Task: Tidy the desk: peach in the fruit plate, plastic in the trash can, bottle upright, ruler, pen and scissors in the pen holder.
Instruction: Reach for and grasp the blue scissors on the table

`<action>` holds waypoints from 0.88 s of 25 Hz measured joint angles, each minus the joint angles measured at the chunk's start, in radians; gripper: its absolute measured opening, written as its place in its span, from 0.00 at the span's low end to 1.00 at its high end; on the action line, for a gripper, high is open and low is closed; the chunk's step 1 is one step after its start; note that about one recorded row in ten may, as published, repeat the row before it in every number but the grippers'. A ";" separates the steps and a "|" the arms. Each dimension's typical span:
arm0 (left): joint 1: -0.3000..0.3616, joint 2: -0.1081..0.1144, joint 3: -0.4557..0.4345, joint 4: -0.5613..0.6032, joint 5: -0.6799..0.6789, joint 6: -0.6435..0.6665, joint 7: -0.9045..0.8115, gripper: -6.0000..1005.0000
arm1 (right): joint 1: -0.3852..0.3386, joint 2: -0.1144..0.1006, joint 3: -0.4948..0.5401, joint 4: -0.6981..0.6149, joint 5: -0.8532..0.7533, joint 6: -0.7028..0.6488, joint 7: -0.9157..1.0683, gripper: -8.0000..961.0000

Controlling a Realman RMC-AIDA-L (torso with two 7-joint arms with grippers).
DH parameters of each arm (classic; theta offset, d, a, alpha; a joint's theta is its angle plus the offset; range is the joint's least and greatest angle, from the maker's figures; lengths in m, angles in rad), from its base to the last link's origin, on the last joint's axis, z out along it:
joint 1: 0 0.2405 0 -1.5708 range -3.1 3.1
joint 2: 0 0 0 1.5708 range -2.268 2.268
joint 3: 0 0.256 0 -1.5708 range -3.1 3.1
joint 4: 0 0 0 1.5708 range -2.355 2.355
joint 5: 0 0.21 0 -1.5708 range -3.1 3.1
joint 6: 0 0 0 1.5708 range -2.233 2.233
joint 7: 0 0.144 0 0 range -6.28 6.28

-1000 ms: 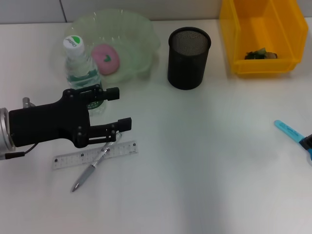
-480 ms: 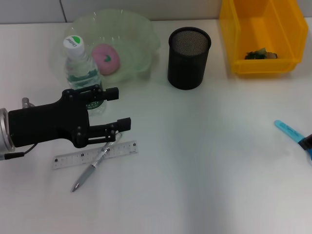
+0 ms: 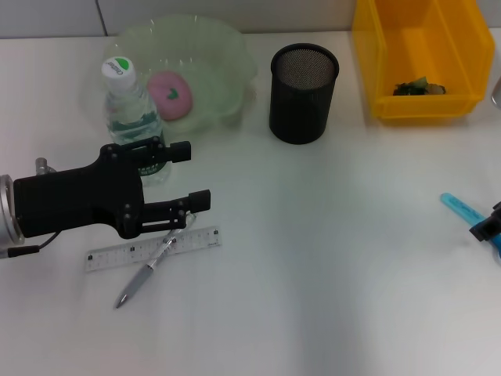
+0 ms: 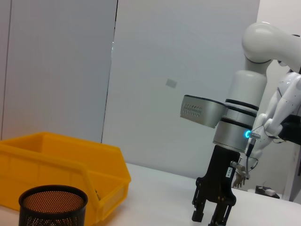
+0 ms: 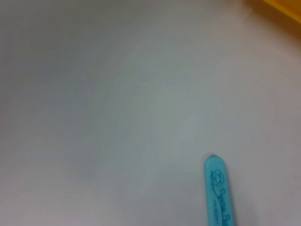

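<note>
Shifting inward at the desk's right edge, my right gripper [image 3: 487, 229] now sits by the blue plastic scissors [image 3: 462, 208]; whether it grips them I cannot tell. My left gripper [image 3: 186, 177] hovers open and empty over the flat ruler [image 3: 149, 249] and slim pen [image 3: 141, 280]. Beyond stands the mesh holder [image 3: 304, 92].

so from where I'm sitting: peach [image 3: 171, 95] in the fruit plate [image 3: 223, 55] far left, bottle [image 3: 133, 117] standing just in front of it, pen holder [image 3: 303, 92] to the right, pen [image 3: 149, 270] lying across the ruler [image 3: 153, 248] near-left, scissors [image 3: 463, 209] far right
</note>
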 joint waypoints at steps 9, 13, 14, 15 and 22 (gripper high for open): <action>-0.001 0.000 -0.004 0.000 0.000 -0.002 0.000 0.70 | 0.002 0.000 -0.010 0.026 0.000 0.014 0.005 0.59; -0.002 0.001 -0.005 0.000 0.000 -0.003 0.001 0.70 | 0.003 0.000 -0.010 0.028 0.000 0.015 0.005 0.58; -0.002 0.001 -0.005 0.000 0.000 -0.003 0.001 0.70 | 0.003 0.000 -0.010 0.028 0.000 0.015 0.006 0.58; -0.002 0.001 -0.005 0.000 0.000 -0.003 0.001 0.70 | 0.003 0.000 -0.010 0.028 0.000 0.016 0.006 0.58; -0.003 0.002 -0.006 0.000 0.000 -0.003 0.001 0.70 | 0.005 0.000 -0.010 0.041 0.000 0.018 0.007 0.55</action>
